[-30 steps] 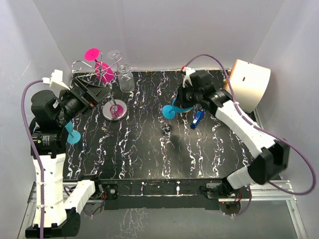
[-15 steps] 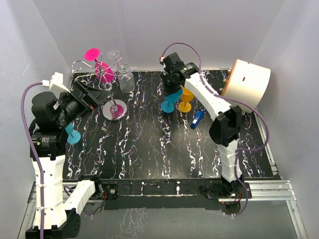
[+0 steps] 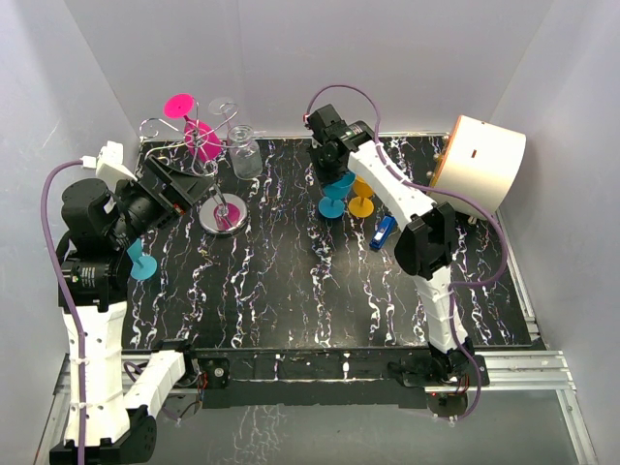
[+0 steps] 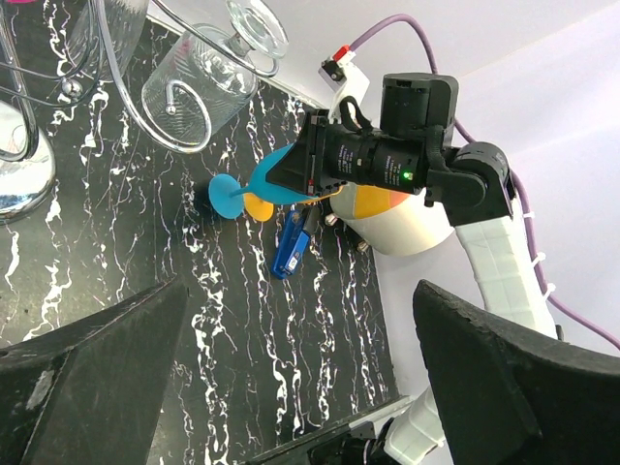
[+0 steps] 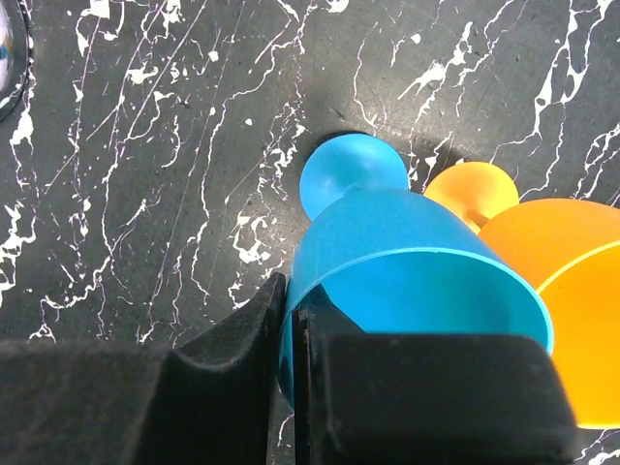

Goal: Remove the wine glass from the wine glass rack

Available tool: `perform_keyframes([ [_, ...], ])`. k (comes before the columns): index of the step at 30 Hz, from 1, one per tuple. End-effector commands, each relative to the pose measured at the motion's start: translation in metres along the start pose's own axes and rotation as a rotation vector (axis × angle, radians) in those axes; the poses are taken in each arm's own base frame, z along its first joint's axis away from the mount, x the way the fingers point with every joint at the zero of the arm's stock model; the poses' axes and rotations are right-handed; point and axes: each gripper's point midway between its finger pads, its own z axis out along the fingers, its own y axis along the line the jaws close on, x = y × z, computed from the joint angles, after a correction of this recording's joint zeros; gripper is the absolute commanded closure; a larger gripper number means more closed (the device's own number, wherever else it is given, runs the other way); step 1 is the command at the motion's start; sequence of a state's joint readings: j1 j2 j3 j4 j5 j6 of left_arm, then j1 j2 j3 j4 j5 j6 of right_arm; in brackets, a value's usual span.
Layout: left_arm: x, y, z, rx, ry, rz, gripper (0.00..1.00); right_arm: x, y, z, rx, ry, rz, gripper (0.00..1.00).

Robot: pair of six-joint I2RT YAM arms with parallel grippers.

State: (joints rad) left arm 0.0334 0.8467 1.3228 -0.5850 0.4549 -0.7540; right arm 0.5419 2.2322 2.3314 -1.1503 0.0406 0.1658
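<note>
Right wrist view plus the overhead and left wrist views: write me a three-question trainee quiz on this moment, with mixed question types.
1. True or false: the right gripper pinches the rim of the blue plastic wine glass.
2. What is right next to that glass? A) an orange plastic wine glass B) a green mug C) a red bowl
3. Fill in: the left gripper, near the silver wire glass rack, has its jaws ____.
Key: 1 true; 2 A; 3 open.

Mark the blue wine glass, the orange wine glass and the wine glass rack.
blue wine glass [image 5: 407, 276]: right wrist view, on the bowl's outer side.
orange wine glass [image 5: 567, 291]: right wrist view, on the bowl.
wine glass rack [image 3: 232, 219]: top external view, on the round disc base.
</note>
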Motion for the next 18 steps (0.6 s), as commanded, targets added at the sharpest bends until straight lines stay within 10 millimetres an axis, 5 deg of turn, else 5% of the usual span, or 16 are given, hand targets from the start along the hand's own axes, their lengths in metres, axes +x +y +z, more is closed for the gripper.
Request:
perform_keyframes([
  [1,-0.002,-0.007,-0.007,0.02,-0.013,0.03,0.01,-0.02,0.001,-0.003,0.02,-0.07,-0.016,0.93],
  [10,-0.003,-0.009,-0.009,0.02,-0.016,0.031,0.01,-0.035,0.012,-0.014,0.006,-0.123,-0.037,0.73],
  [14,-0.003,-0.01,-0.01,0.02,-0.018,0.03,0.01,-0.061,0.021,-0.056,-0.034,-0.24,-0.043,0.59],
  [18,-0.003,-0.012,-0.011,0.023,-0.012,0.027,0.01,-0.079,0.03,-0.118,-0.109,-0.402,-0.041,0.36],
])
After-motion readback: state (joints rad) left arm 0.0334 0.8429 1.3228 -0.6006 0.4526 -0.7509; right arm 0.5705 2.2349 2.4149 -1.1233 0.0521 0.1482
